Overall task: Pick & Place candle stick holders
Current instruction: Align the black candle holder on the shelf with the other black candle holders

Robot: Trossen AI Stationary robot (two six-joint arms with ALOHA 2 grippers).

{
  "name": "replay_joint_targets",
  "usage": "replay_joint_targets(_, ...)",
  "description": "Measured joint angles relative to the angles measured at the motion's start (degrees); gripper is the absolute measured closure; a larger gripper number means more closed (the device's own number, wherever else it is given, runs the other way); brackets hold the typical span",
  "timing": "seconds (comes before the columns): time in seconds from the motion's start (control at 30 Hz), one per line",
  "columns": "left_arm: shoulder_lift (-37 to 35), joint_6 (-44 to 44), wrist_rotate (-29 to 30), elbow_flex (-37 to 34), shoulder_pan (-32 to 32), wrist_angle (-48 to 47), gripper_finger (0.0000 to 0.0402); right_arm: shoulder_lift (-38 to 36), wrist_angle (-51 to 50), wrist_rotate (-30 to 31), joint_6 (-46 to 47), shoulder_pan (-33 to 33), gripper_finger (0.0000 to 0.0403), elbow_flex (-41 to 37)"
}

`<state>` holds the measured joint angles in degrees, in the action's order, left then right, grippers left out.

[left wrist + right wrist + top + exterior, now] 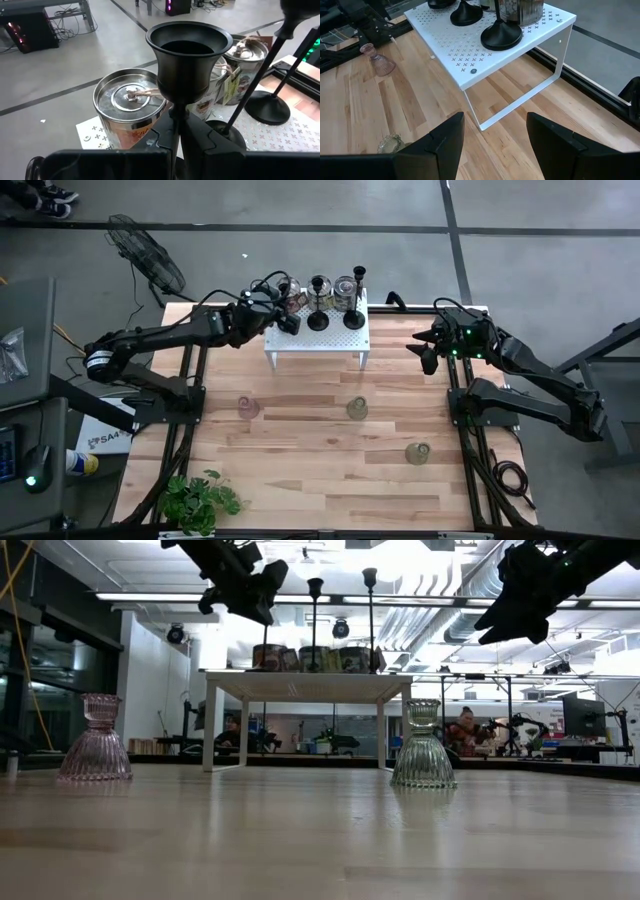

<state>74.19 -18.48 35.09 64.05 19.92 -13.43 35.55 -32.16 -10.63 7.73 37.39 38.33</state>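
Observation:
A white perforated stand (316,338) sits at the table's far middle. On it stand two slim black candle stick holders (319,315) (353,313) on their round bases. Over the stand's left end my left gripper (289,322) is shut on a third black holder, whose flared cup (188,55) rises above the fingers. A pink glass holder (248,408) and two greenish ones (357,408) (418,453) stand on the bare wood. My right gripper (427,352) hovers open over the table's far right, holding nothing. My left gripper pinches the black holder's thin stem (175,111) just under the cup, between its two fingers. The fingers come nearly level from the table's left and lie across the stem. The holder stands upright. The fingers hide its base, so I cannot tell whether it rests on the stand.
Round metal tins (131,100) (246,50) stand on the stand among the black holders. A leafy plant (200,500) sits at the near left corner. Bare wood lies under the stand and between the glass holders.

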Motion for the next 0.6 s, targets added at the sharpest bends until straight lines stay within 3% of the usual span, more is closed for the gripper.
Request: replay_joint_targets(0.6,2.57,-2.95,1.95,0.05,-0.06,0.78,0.0396,0.0,0.28,-0.01,0.01,0.0,0.0196,0.0)
